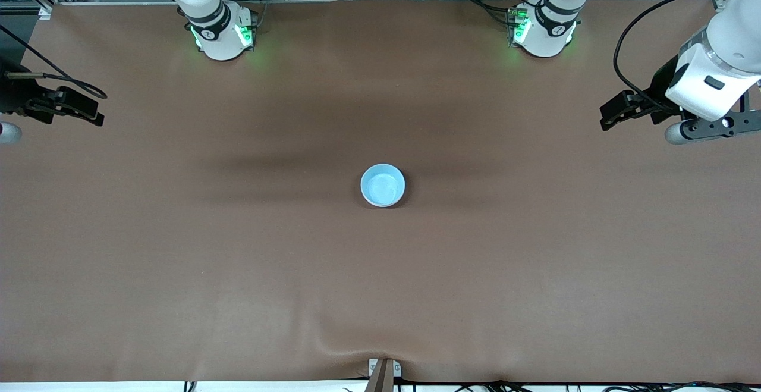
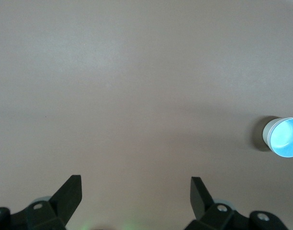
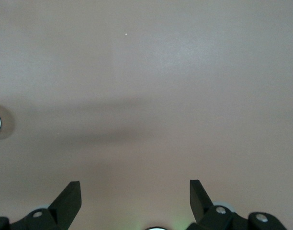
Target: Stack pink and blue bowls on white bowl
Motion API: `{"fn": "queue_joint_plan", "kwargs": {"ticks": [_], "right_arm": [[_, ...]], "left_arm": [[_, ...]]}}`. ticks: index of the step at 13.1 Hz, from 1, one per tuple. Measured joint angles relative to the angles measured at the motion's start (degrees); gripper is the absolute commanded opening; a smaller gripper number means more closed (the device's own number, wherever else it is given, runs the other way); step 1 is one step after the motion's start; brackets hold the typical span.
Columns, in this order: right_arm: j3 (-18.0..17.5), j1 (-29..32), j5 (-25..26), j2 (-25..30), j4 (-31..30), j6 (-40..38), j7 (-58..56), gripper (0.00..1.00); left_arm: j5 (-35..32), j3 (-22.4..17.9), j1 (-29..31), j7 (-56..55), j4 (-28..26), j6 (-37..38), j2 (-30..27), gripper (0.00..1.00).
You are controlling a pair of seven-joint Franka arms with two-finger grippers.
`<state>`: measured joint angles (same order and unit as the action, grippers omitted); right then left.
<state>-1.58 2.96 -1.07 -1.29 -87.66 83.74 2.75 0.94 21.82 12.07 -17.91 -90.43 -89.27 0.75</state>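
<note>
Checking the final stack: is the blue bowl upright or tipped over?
Upright. The blue bowl shows a full round rim and open inside from above, nothing in it. Any bowls beneath it cannot be told.

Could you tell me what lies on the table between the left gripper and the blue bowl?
Only bare brown table: the front view shows nothing between the open left gripper and the blue bowl.
</note>
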Motion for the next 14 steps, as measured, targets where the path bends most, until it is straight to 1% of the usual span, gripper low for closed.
{"fn": "queue_joint_plan", "kwargs": {"ticks": [3,8,14], "right_arm": [[0.1,0.0,0.0,0.0,0.0,0.0,0.0,1.00],[0.4,0.1,0.1,0.0,0.0,-0.1,0.0,1.00],[0.4,0.1,0.1,0.0,0.0,-0.1,0.0,1.00]], "left_arm": [[0.0,0.0,0.3,0.0,-0.2,0.7,-0.7,1.00],[0.0,0.1,0.4,1.9,-2.9,1.1,-5.0,1.00],[0.0,-0.2,2.7,5.7,-1.8,1.1,-5.4,1.00]]}}
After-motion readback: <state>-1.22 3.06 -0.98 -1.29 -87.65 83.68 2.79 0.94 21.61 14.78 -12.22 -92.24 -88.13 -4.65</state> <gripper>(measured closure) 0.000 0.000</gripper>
